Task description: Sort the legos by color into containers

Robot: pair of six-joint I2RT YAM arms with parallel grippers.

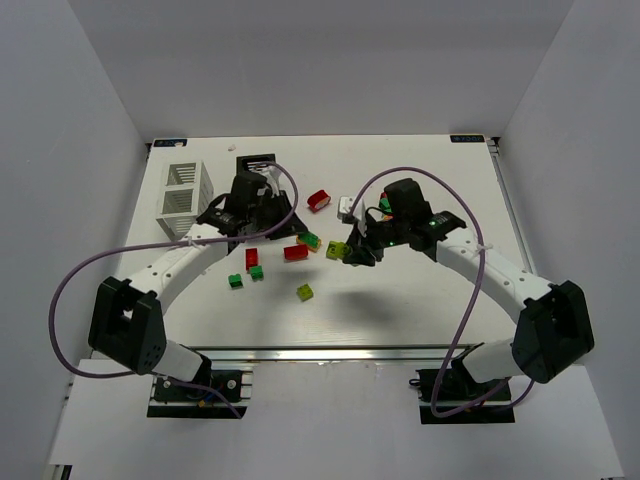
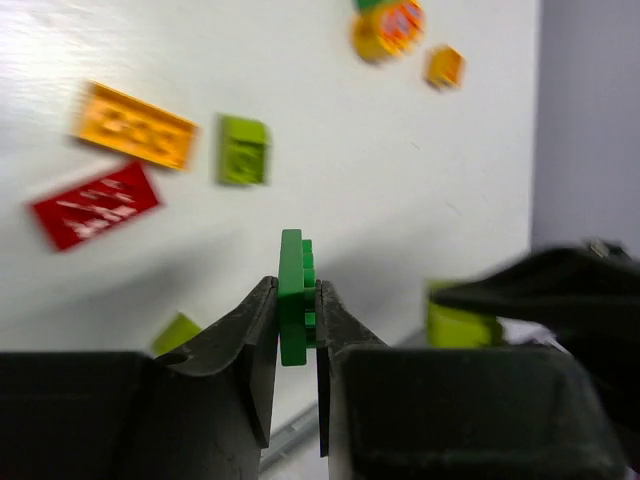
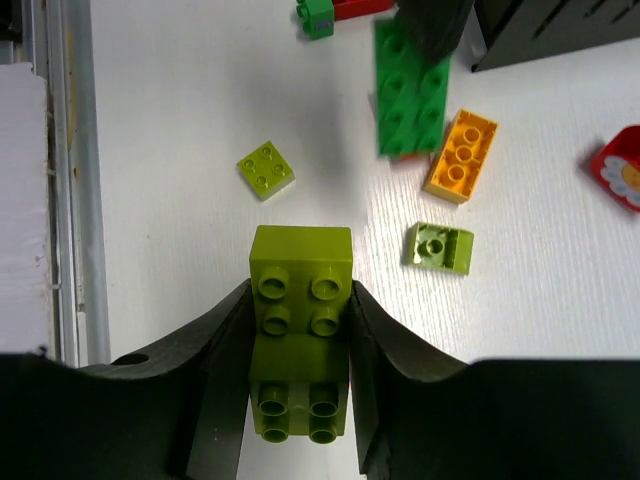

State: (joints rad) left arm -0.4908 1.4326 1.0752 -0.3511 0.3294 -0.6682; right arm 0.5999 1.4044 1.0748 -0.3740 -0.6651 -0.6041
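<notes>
Top external: white bin (image 1: 185, 200) and black bin (image 1: 258, 163) stand far left on the table (image 1: 420, 300); I cannot see inside either.

Left wrist: left gripper (image 2: 297, 330) pinches 1 dark green brick (image 2: 292, 270), edge-on.

Right wrist: right gripper (image 3: 300, 310) clamps 1 yellow-green brick (image 3: 300, 290), 8 studs facing the camera.

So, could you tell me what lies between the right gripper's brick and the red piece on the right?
A small yellow-green piece lies there, beside the orange brick; the right wrist view shows it.
</notes>
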